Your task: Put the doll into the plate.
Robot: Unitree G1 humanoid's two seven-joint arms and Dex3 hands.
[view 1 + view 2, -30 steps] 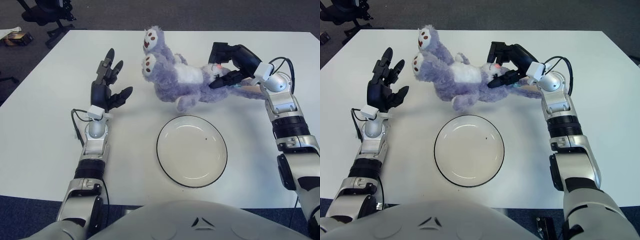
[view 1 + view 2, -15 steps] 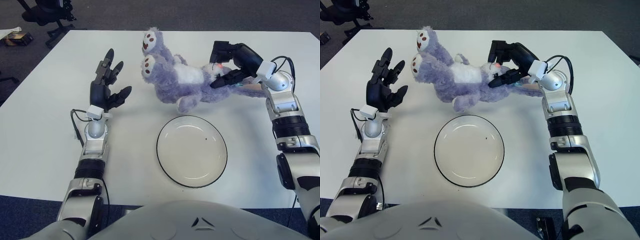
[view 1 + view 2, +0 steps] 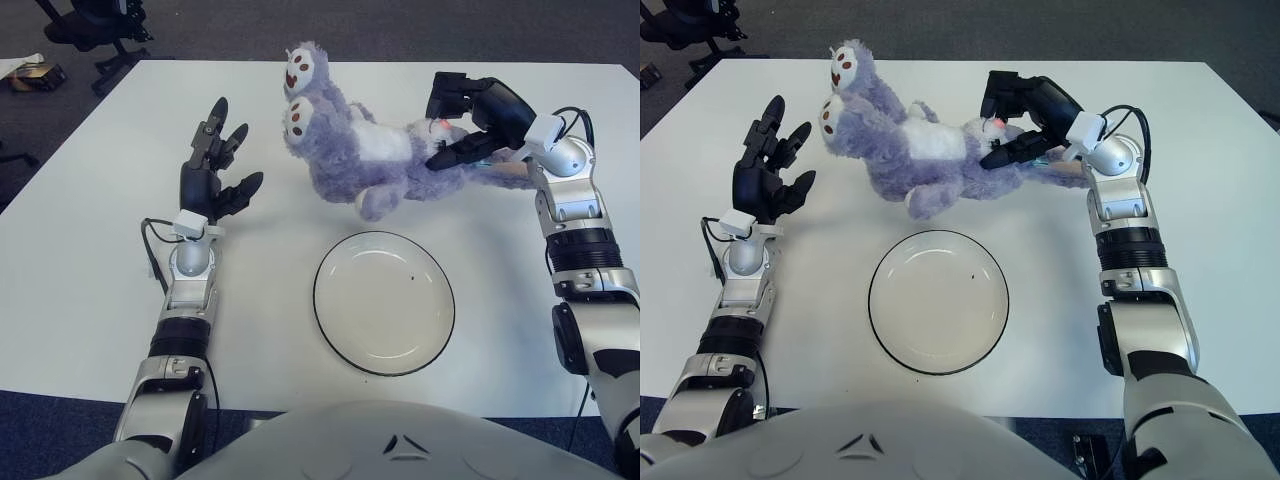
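1. Nearest the robot, the plate (image 3: 384,303) lay bare on the white tabletop (image 3: 90,260); nothing had yet been set in it, so the goal condition was unmet.
2. To the left of the plate and well apart from it, the left hand (image 3: 212,178) was held upright above the tabletop, its fingers (image 3: 219,120) spread wide and holding nothing; it took no part in the grasp.
3. Beyond the plate, the doll (image 3: 355,152), a purple plush with a white belly, stretched across the tabletop with its two feet raised toward the far left; whether its body was touching the surface or was partly lifted could not be told.
4. At the doll's right end, the right hand (image 3: 470,125) had its fingers (image 3: 452,154) curled around the plush near the head, gripping it.
5. Judged progress: the grasp appeared made; carrying the doll nearer, over the plate, lowering it and releasing it all remained to be done.
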